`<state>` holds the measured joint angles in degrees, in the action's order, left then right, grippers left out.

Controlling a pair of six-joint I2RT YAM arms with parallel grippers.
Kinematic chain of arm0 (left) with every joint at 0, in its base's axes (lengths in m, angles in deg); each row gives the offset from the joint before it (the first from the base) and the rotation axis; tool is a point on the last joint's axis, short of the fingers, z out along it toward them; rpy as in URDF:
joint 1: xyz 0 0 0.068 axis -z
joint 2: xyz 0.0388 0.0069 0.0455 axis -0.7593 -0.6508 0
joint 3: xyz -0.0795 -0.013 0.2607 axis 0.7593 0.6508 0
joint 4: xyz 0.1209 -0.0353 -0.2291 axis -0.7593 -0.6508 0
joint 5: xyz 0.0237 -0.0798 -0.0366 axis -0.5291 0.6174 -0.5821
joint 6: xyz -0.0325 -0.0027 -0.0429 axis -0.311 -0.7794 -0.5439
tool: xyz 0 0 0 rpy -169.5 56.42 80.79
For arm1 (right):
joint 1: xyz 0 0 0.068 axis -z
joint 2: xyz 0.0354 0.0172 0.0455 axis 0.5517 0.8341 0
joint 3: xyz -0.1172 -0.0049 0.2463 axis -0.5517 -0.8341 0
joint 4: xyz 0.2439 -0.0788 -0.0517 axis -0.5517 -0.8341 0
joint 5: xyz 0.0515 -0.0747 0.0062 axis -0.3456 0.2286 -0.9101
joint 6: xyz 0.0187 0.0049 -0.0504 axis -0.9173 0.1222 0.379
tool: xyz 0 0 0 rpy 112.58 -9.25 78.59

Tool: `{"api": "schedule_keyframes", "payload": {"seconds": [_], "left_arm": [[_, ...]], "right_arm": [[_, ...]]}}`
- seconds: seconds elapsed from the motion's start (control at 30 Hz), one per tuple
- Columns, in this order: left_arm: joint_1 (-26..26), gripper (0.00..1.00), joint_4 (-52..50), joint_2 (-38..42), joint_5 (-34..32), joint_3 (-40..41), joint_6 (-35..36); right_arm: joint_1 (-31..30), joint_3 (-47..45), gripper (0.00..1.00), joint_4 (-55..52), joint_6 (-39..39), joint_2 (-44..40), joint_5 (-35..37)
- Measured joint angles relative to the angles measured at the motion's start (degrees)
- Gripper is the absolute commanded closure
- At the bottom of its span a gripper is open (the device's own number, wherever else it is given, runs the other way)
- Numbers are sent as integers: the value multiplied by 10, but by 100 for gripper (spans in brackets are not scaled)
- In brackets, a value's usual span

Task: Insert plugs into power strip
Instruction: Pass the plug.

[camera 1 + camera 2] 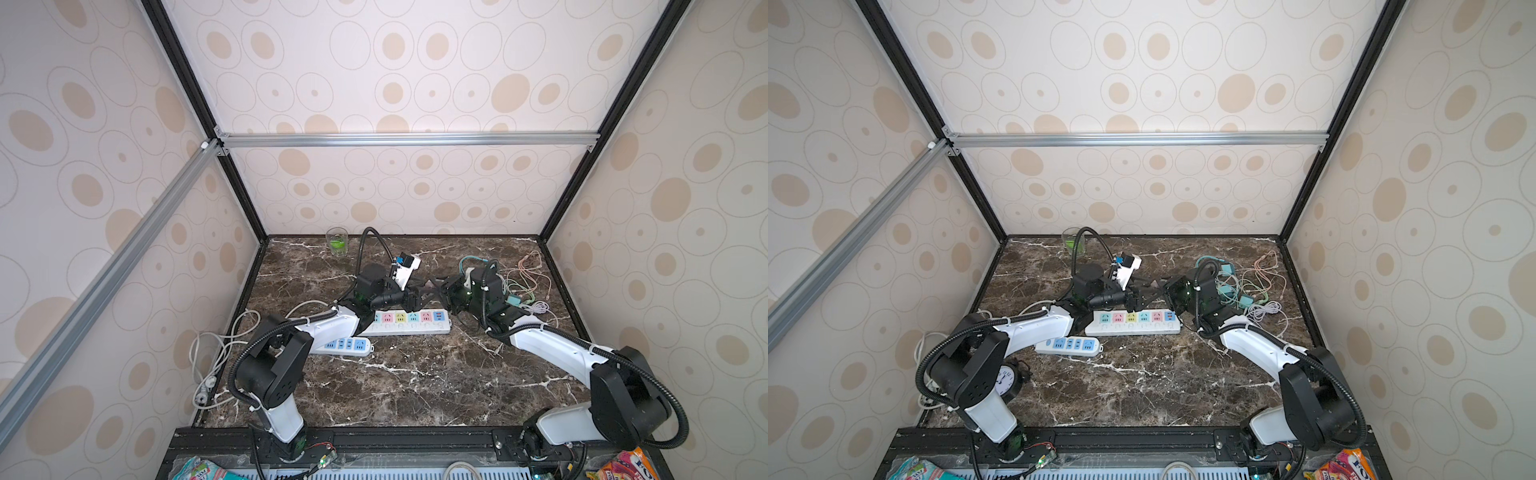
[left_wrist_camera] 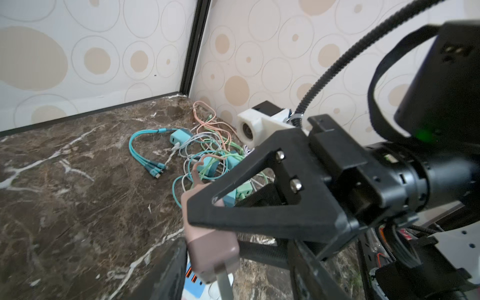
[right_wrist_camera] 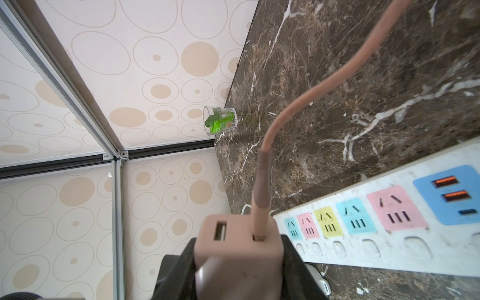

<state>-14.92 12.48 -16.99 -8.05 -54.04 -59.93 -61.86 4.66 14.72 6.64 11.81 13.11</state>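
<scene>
Marble tabletop [image 1: 415,386] carries the pastel-socket power strip [image 1: 405,323], its outlets empty. Just above it the right gripper [image 3: 237,271] clamps the pink adapter [image 3: 237,246], cable [image 3: 306,91] trailing; whether the left gripper [image 1: 417,299] grips it too I cannot tell. Seemingly pre-insertion: next the prongs need squaring over a socket, then a straight push down.

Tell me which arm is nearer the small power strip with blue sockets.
Left. The left arm passes over one end of the blue-socket strip, hiding it; the right arm is beyond the far end of the pastel power strip.
</scene>
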Motion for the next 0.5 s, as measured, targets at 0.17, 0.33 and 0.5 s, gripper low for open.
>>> {"api": "schedule_keyframes", "payload": {"seconds": [0.17, 0.33, 0.5], "left_arm": [[0, 44, -3, -8, -10, -6, 1], [2, 51, -34, -33, -32, -38, 5], [3, 76, -41, -51, -37, -55, 0]], "right_arm": [[0, 3, 73, 4, -1, 6, -4], [-1, 10, 73, 16, 0, 16, -12], [-3, 14, 73, 23, 0, 19, -10]]}}
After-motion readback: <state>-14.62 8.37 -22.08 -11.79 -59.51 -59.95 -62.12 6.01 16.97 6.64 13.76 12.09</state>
